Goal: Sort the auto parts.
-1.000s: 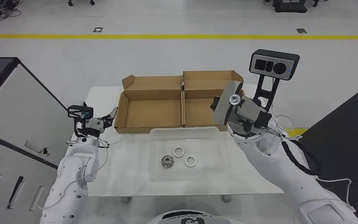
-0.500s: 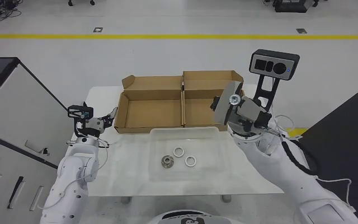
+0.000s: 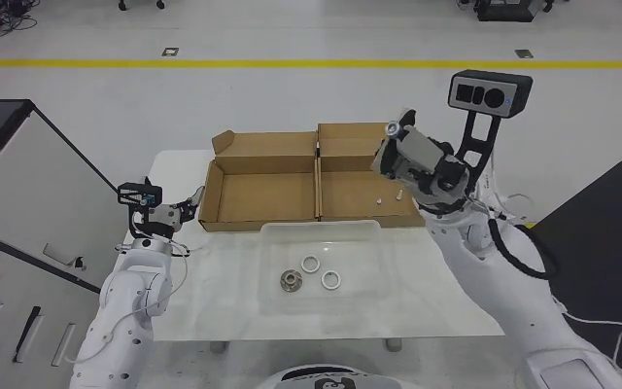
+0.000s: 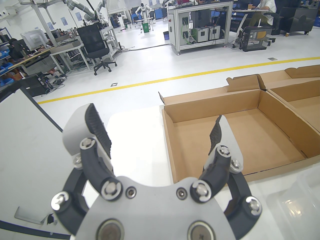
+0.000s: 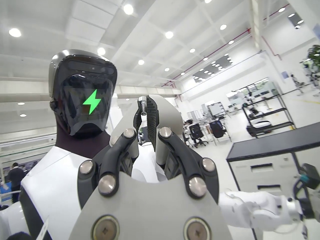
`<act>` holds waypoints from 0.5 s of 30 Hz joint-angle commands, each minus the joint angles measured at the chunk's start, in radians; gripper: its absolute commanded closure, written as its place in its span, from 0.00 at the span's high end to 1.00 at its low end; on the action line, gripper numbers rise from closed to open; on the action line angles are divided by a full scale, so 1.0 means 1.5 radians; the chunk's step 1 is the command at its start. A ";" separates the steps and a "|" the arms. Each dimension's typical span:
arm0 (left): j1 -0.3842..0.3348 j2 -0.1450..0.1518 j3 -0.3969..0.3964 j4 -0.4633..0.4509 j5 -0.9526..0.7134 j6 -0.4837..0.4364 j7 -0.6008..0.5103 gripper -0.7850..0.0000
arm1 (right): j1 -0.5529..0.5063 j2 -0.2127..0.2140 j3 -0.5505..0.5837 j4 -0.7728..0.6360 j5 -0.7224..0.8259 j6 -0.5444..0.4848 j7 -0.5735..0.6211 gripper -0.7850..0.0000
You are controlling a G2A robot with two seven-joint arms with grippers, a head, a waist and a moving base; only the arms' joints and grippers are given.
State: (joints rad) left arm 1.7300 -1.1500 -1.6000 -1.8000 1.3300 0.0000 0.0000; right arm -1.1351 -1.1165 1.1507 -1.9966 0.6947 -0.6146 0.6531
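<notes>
My right gripper (image 3: 395,129) (image 5: 144,107) is raised above the far right corner of the right cardboard box (image 3: 342,191), pointing upward. It is shut on a small threaded metal bolt (image 5: 142,105). Two small pale parts (image 3: 376,197) lie on that box's floor. The left cardboard box (image 3: 260,193) (image 4: 250,136) has nothing on its floor. A clear tray (image 3: 321,229) in front of the boxes holds two white rings (image 3: 313,264) and a metal flanged part (image 3: 289,282). My left gripper (image 3: 190,202) (image 4: 155,126) stands open beside the left box, holding nothing.
The boxes stand side by side at the table's far edge, flaps raised at the back. A grey panel (image 3: 44,165) stands left of the table. Bare white table (image 3: 219,292) lies between the left arm and the tray.
The right arm has shifted slightly toward the far right corner of the right box, with the gripper turned upward. The left arm has stayed still.
</notes>
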 commanded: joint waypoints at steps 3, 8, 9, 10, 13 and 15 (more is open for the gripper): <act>0.000 0.000 0.000 0.000 0.000 0.000 0.000 1.00 | -0.009 0.011 0.072 0.011 -0.081 0.088 0.016 0.00; 0.000 0.000 0.000 0.000 0.000 0.000 0.000 1.00 | 0.029 0.024 0.133 0.026 -0.210 0.210 0.067 0.00; 0.000 0.000 0.000 0.000 0.000 0.000 0.000 1.00 | 0.042 0.026 0.139 0.031 -0.238 0.233 0.076 0.00; 0.000 0.000 0.000 0.000 0.000 0.000 0.000 1.00 | 0.057 0.027 0.141 0.035 -0.266 0.251 0.090 0.00; 0.000 0.000 0.000 0.000 0.000 0.000 0.000 1.00 | 0.108 0.032 0.130 0.056 -0.367 0.297 0.140 0.00; 0.000 0.000 0.000 0.000 0.000 0.000 0.000 1.00 | 0.140 0.033 0.114 0.076 -0.421 0.312 0.163 0.00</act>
State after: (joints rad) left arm 1.7300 -1.1500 -1.6000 -1.8000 1.3300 0.0000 0.0000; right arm -0.9503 -1.0673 1.3334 -1.8979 0.1060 -0.1560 0.8814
